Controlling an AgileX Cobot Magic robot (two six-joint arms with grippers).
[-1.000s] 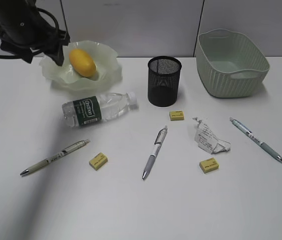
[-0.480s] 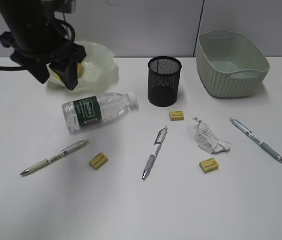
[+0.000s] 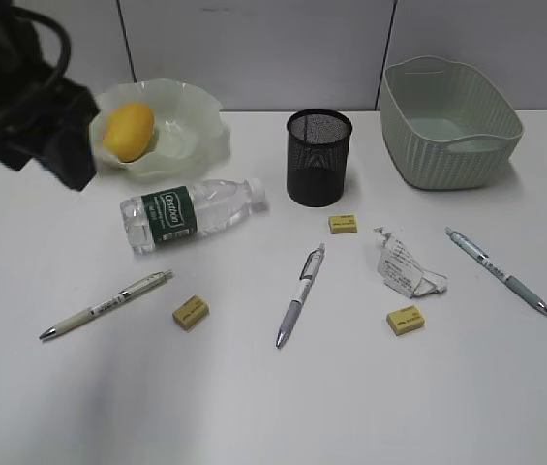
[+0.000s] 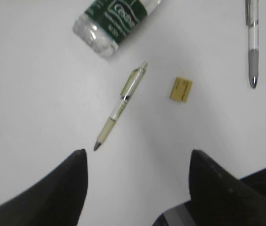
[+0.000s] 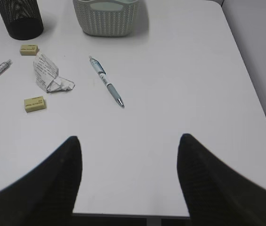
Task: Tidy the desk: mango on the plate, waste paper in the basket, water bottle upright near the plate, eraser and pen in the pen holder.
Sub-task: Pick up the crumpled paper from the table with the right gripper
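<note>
1. Since the earlier frames the left arm [image 3: 21,87] has drawn back to the left of the plate [image 3: 191,121], and the mango [image 3: 128,131] now lies uncovered in the plate, on its left side.
2. The left gripper [image 4: 137,174] hangs with its jaws spread and nothing between them, above the desk [image 4: 38,94] short of the bottle; in front of it lie a cream pen [image 4: 121,106] and a yellow eraser [image 4: 181,89].
3. The right gripper [image 5: 129,169] also stands released with nothing held, over bare desk well away from the plate.
4. The water bottle [image 3: 191,211] lies on its side just in front of the plate, cap pointing toward the pen holder [image 3: 319,156].
5. The pen holder stands upright to the right of the plate; a second eraser [image 3: 343,224] lies just before it, and a grey pen [image 3: 300,294] further forward.
6. The waste paper [image 3: 404,266] lies crumpled right of the grey pen, a third eraser [image 3: 404,320] close in front of it.
7. A blue-grey pen [image 3: 498,271] lies right of the paper.
8. The basket [image 3: 452,121] sits farthest right of the plate.
</note>
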